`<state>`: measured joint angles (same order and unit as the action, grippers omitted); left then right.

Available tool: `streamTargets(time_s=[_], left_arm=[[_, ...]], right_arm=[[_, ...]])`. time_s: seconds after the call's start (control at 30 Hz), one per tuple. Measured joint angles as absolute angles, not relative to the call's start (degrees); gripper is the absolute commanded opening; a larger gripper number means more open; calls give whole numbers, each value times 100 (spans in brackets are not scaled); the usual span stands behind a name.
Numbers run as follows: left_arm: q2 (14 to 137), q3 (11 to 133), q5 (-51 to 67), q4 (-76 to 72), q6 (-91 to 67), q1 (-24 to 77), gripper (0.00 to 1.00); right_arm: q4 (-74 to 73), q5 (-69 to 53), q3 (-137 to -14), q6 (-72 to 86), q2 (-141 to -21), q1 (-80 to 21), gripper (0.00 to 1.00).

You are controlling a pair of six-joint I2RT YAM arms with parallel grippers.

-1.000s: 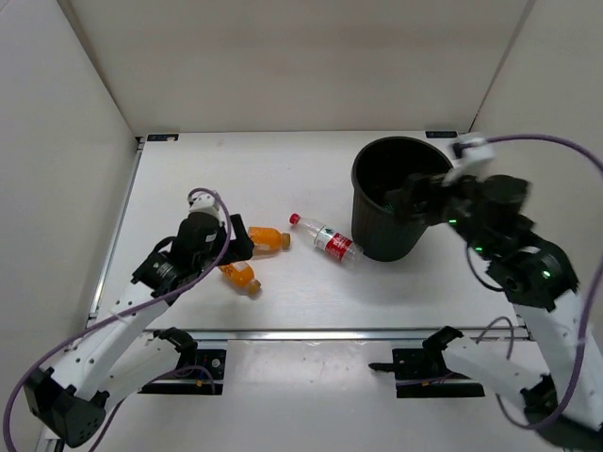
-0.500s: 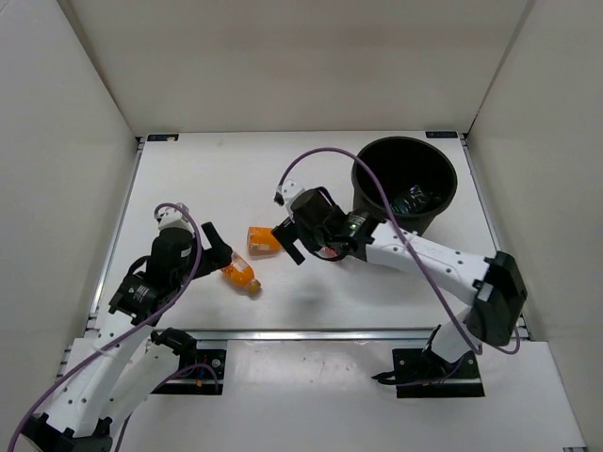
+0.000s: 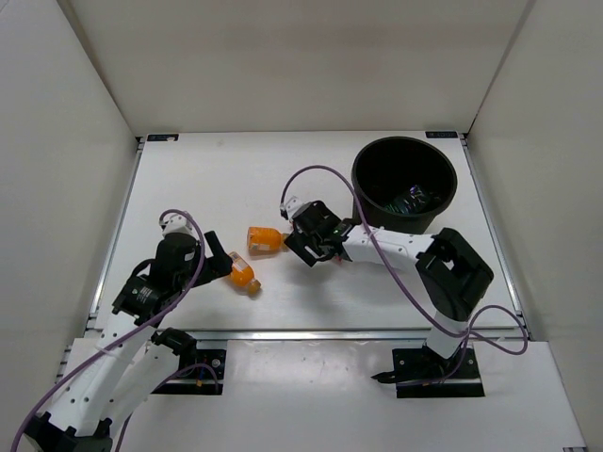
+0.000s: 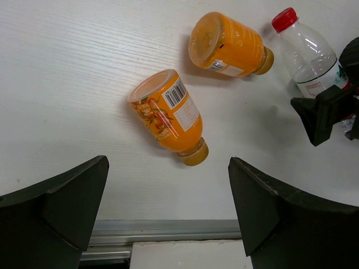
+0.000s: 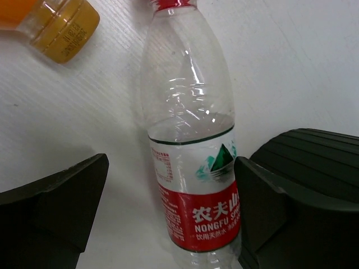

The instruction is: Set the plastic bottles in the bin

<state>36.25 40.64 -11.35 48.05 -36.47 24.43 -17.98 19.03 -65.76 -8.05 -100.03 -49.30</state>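
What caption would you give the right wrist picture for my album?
Open right gripper straddles a clear red-labelled bottle lying on the table, orange bottle nearby.

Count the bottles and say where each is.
4. Two orange bottles lie on the table; a clear bottle lies there between the right gripper's open fingers; a fourth bottle is inside the bin. More may hide in the bin.

Robot lab cell, plain white wall panels [image 3: 283,66] around a white table [image 3: 207,179], metal rail [image 3: 311,333] along its near edge
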Motion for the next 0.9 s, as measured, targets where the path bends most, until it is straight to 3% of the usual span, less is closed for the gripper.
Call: streamTargets(time_s=[0.2, 0.33, 0.4, 0.63, 0.9], left_arm=[[3632, 4066, -1133, 4849, -3640, 2418, 99], [3618, 4066, -1133, 4930, -3645, 2414, 98], [3590, 4066, -1133, 4960, -3647, 2412, 99], [3461, 4066, -1135, 5006, -3675, 2412, 99], [3439, 4060, -1114, 5002, -3704, 2412, 99]], right_arm=[[-1435, 1833, -6381, -849, -10191, -4816, 75], [-1323, 1798, -6305, -762, -10202, -4689, 49], [-1299, 1824, -6305, -720, -10186, -4668, 44], [-1835, 1721, -6744, -609, -9557, -4823, 44], [-1109, 840, -7811, -537, -7164, -4779, 39]])
